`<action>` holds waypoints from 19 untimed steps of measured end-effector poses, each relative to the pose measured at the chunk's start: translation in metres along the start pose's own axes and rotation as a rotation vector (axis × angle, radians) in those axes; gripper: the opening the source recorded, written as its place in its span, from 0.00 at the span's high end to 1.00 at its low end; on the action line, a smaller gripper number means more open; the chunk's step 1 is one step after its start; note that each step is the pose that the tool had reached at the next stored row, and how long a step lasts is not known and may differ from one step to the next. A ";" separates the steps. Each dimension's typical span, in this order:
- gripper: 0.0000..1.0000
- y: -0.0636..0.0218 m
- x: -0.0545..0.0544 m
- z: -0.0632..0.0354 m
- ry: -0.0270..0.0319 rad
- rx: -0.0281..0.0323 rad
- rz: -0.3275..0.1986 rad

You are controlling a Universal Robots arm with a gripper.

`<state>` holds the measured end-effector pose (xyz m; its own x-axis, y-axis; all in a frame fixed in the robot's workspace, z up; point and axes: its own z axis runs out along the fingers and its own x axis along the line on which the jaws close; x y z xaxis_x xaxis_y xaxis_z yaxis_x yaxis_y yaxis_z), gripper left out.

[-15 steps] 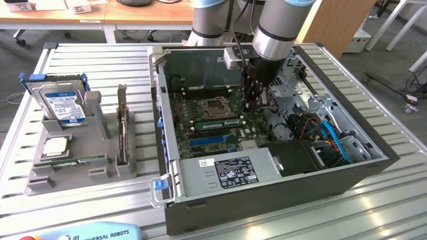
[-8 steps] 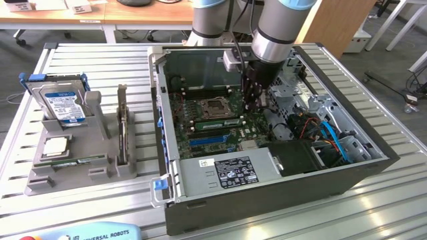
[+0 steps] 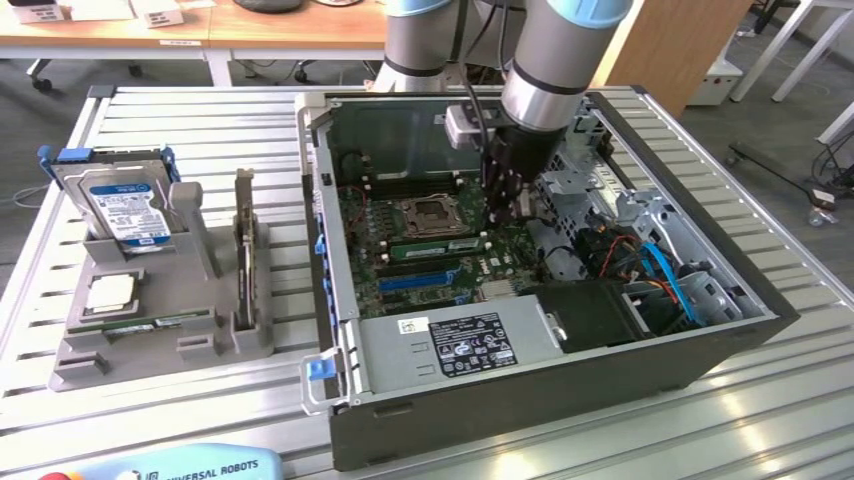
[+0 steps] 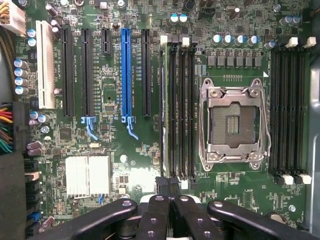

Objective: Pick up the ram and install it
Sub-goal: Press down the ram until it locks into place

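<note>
Exterior view: the gripper (image 3: 509, 222) is down inside the computer case (image 3: 561, 400), jaws clenched tight. The ram (image 3: 430, 243) stands on edge in a memory slot just beside the fingertips, its long axis running away from them alongside the processor socket (image 3: 430, 213).

Wrist view: the gripper (image 4: 168, 184) is pinched shut at the ram's (image 4: 162, 110) near end. The stick points straight out ahead of the jaws, and the socket (image 4: 232, 122) sits off to one side. Contact? Can't tell.

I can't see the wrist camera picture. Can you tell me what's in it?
The robot's gripper, shut, hangs over a green computer board, its tips at one end of the long black memory slots. Beside them sits an empty silver processor socket, and a blue card slot.
</note>
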<state>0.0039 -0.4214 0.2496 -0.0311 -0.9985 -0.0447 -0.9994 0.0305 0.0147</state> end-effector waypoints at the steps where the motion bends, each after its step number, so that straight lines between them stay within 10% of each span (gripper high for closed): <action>1: 0.90 0.0000 0.000 0.0003 0.0001 0.0000 0.000; 19: 0.90 -0.0001 0.000 0.0058 0.0001 0.0001 0.000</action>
<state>0.0039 -0.4214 0.2438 -0.0312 -0.9985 -0.0446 -0.9994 0.0305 0.0146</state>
